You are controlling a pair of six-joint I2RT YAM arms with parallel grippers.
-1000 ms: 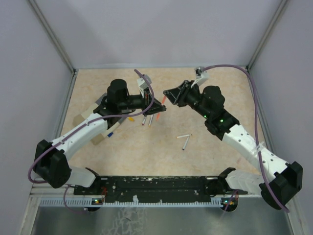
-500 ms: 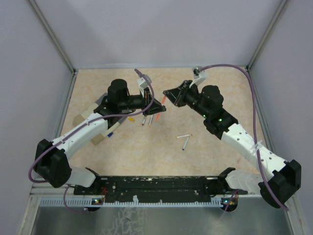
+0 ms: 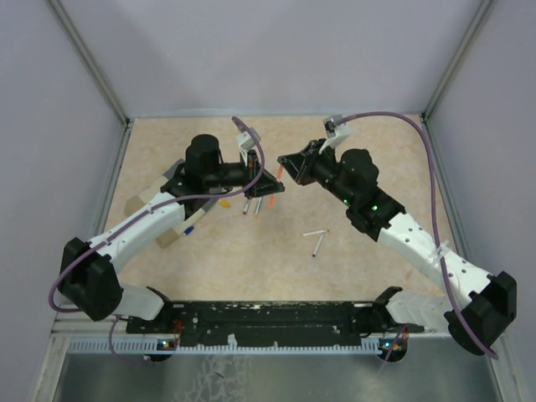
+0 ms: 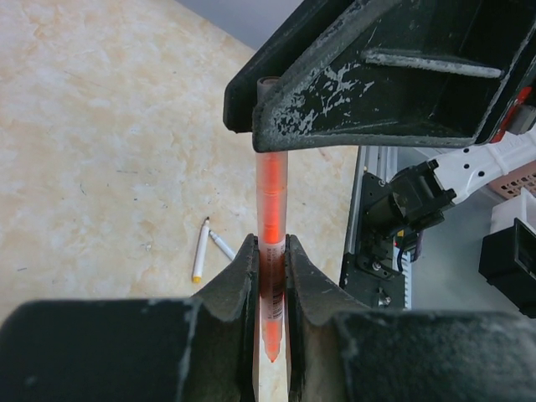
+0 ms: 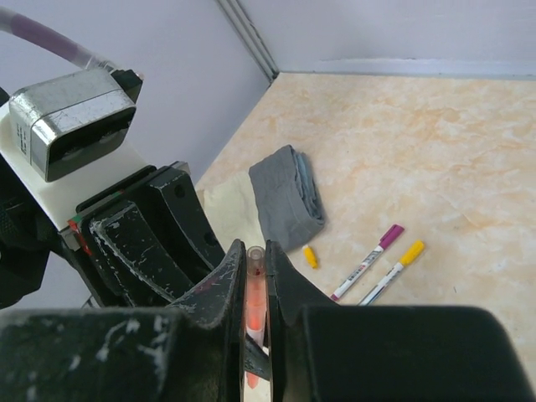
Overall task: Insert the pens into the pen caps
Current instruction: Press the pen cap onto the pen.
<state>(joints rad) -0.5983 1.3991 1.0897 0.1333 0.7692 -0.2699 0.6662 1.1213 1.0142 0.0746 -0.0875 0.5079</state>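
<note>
My left gripper [image 3: 270, 182] [image 4: 270, 243] is shut on an orange pen [image 4: 271, 289], held above the table. My right gripper [image 3: 289, 165] [image 5: 257, 249] is shut on a translucent orange pen cap [image 5: 256, 280] that sits in line over the pen's far end [image 4: 270, 180]. The two grippers face each other, nearly touching. A magenta-capped pen [image 5: 367, 262] and a yellow-capped pen [image 5: 392, 272] lie on the table below. Two more pens [image 3: 316, 239] lie right of centre; they also show in the left wrist view [image 4: 201, 249]. A loose yellow cap [image 5: 310, 256] lies near the cloth.
A folded beige and grey cloth lies at the left under my left arm [image 3: 142, 219]. A small blue cap [image 3: 189, 228] lies beside that arm. Walls close the table on the far, left and right sides.
My right gripper has moved a little left, closing in on my left gripper. The left arm has barely moved.
</note>
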